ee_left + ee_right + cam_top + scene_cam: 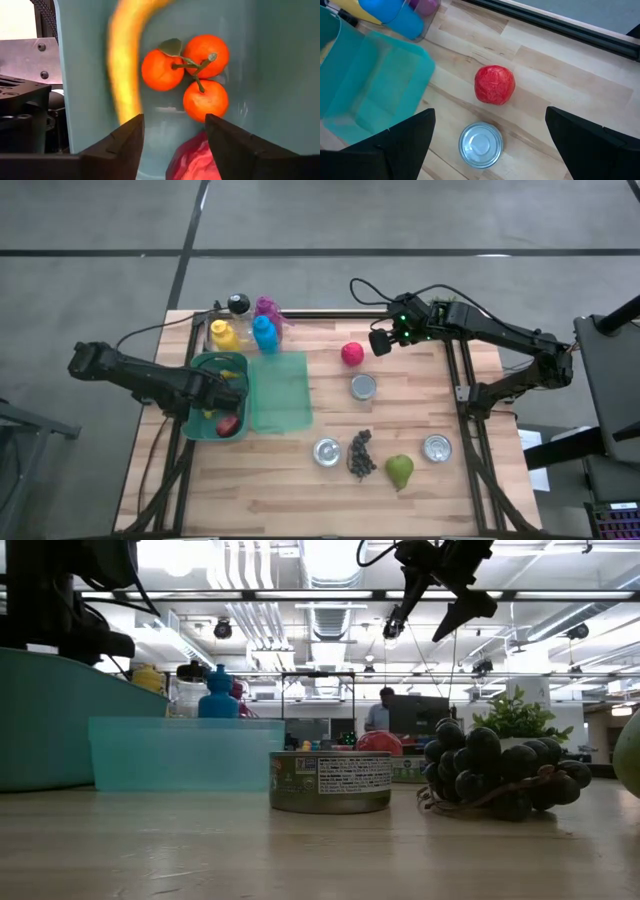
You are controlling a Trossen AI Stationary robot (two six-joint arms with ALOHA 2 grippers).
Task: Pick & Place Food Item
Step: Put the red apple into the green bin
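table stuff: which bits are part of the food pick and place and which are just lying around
In the job:
- green bin, with tangerines, banana and a red fruit inside
- left gripper over the bin, open
- red ball-like item, below the open right gripper
- grapes
- pear

Lying about:
- three tins
- bottles
- translucent teal container

Black jointed arms [150, 380], looping cables, green lights.

We see a pale, matt wooden plank table [420, 490] carrying shiny round metal tins [363, 387]. The teal plastic bin [280, 75] looks smooth and slightly glossy, the open translucent teal plastic container beside it likewise; the three orange mandarins [192, 75] look finely dimpled.
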